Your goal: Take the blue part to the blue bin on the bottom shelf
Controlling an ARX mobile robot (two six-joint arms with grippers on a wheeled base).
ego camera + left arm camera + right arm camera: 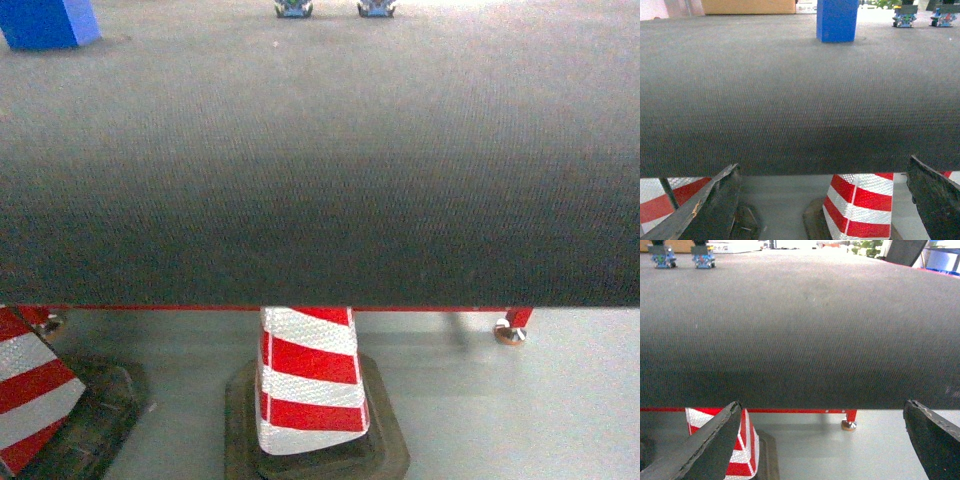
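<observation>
Still at the reach stage: both the left gripper [822,205] and right gripper [825,442] sit wide and empty. Blue part [837,20] stands well ahead of the left one, so that arm probably needs to go forward.

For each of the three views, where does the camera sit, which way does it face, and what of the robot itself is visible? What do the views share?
Head: looks forward and down over the dark mat to the blue block far left; striped cone below the mat's edge; no robot parts visible.
Left wrist: low at the near edge, facing across; left hand open, fingers at the bottom corners.
Right wrist: the same low pose; right hand open.
Shared: mat, cone and two small push-buttons at the far edge.
</observation>
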